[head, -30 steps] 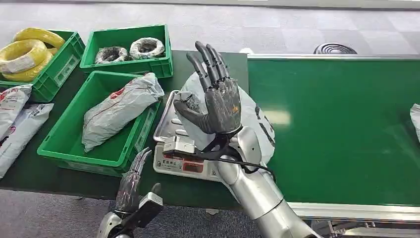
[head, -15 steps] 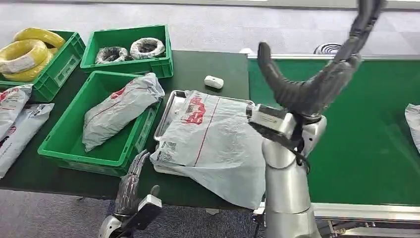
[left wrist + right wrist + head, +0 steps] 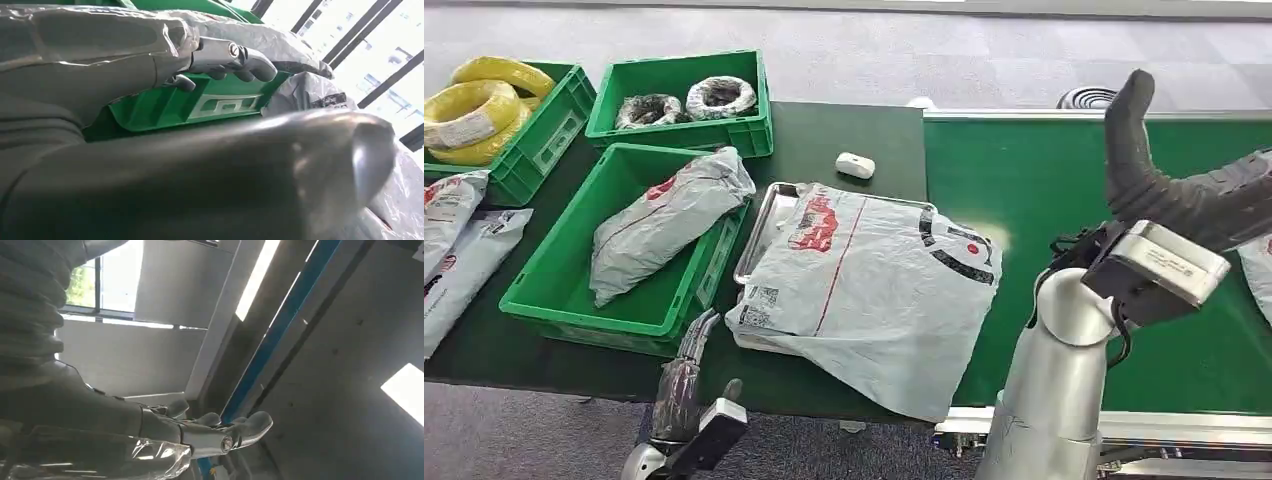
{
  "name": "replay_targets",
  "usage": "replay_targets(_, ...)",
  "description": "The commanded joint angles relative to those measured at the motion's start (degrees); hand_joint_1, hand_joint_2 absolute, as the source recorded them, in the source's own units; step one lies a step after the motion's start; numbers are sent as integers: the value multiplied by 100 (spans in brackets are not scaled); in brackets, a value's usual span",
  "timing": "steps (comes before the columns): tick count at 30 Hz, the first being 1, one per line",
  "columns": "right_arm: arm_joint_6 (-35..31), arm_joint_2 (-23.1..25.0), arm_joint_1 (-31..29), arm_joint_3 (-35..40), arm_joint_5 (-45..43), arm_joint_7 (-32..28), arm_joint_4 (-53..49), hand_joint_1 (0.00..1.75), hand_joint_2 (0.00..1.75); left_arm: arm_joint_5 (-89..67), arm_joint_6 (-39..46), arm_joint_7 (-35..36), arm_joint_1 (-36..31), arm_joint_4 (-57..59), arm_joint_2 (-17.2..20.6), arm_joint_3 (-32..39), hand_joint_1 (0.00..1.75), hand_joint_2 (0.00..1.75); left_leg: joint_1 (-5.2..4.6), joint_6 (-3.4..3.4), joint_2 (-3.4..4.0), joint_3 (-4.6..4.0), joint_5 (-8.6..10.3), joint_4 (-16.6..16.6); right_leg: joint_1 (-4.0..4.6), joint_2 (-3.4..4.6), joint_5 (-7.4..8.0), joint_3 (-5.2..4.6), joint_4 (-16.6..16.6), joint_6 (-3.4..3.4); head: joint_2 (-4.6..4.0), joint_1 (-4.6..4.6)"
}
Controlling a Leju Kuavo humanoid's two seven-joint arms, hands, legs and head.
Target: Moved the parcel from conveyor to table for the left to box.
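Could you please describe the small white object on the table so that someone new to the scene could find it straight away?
Start at the dark green table left of the conveyor belt. Near its far edge, just beyond the metal tray under the big grey parcel, lies a small white object. It alone is tiny, rounded and lying loose outside the green crates.

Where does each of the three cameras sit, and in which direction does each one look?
Head view: high on the body, looking forward and down at the table, the grey parcel on the scale tray, the conveyor; both arms show, left hand low, right hand raised.
Left wrist view: behind the left hand, facing the green crate.
Right wrist view: behind the right hand, facing up at the ceiling.
Head and left wrist views share the crate and parcels.
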Motion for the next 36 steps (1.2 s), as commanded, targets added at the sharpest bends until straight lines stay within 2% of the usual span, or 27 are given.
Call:
replay_targets(1,-5,9,705,-235,-410,-173,-558,0,175,-6,122,-25,-2,-119,5,99,0,0,0,0,3,7,0,-5,1,-12,-1,9,-6,1,0,0)
replay_targets(2,-5,9,705,-235,-410,-173,-558,0,175,-6,122,-25,-2,-119,5,99,0,0,2,-1,-4,9,2,-10,4,-29,-2,17,-15,0,0,0)
replay_targets(3,-5,9,1174,161,-581,-24,-632,0,175,-79,253,-167,-314,33,39,-12,0,0,4,-2,-7,7,0,-6,5,-26,-3,14,-11,0,0,0)
replay_targets(5,-5,9,1937,461,-362,-173,-320,0,175,-180,258,-159,-347,-496,82,-134,0,0,4,-4,-16,11,4,-14,5,-39,-3,22,-18,-2,0,0)
replay_targets(6,-5,9,2174,559,-429,-173,-240,0,175,-247,262,-51,-410,-653,92,-181,0,0,3,-3,-8,13,2,-12,4,-25,-2,18,-15,-1,0,0)
replay_targets(7,-5,9,2287,601,-402,-150,-88,0,175,-293,281,354,-463,-958,248,-407,0,0,8,-3,-7,9,-1,-7,9,-18,-1,18,-14,-2,0,0)
replay_targets(9,-5,9,2727,704,-469,-173,-44,0,175,-354,200,273,-626,-956,150,-293,0,0,12,-5,-15,10,1,-9,14,-31,-2,22,-18,-3,0,0)
replay_targets(11,-5,9,3016,261,-28,-173,-617,0,175,-244,139,191,-844,-881,82,-256,0,0,11,-5,-13,12,1,-13,13,-35,-2,21,-18,-3,0,2)
replay_targets(14,-5,9,3359,-48,106,-173,-1401,0,175,-59,133,153,-1051,-676,62,-195,0,0,8,-2,-43,-10,3,-2,10,-62,-10,7,-6,0,0,-2)
replay_targets(18,-5,9,3404,-97,83,-173,-1367,0,175,37,188,93,-1050,-593,80,-157,0,0,5,-1,-9,4,-5,-4,7,-25,-6,11,-8,1,0,0)
replay_targets(22,-5,9,3369,-337,98,-173,-164,0,175,372,422,6,-1054,-505,220,-98,0,0,6,-2,3,16,-1,-13,6,-16,-1,20,-16,-1,-2,0)
replay_targets(24,-5,9,3230,-414,116,-173,94,0,175,432,400,-71,-1072,-526,206,12,0,0,9,-3,7,20,-2,-13,9,-10,0,22,-19,-2,0,0)
replay_targets(28,-5,9,3241,-421,309,-173,632,0,175,193,525,-110,-1377,-521,287,123,0,0,9,-6,17,18,1,-17,11,-10,4,19,-19,-3,0,0)
replay_targets(31,-5,9,3212,-361,394,-173,977,0,175,-619,410,134,-2028,-401,318,-53,0,0,9,-6,-1,12,3,-11,12,-25,0,18,-13,-3,0,-4)
replay_targets(32,-5,9,3131,-370,425,-173,1093,0,175,-887,326,202,-2221,-344,325,-174,0,175,9,-6,-2,8,2,-7,12,-22,-1,13,-10,-2,0,-2)
replay_targets(36,-5,9,3063,-272,451,-173,1283,0,175,-1632,3,429,-2836,-81,149,-654,0,175,11,-4,-11,2,4,-2,14,-33,0,13,-8,0,0,0)
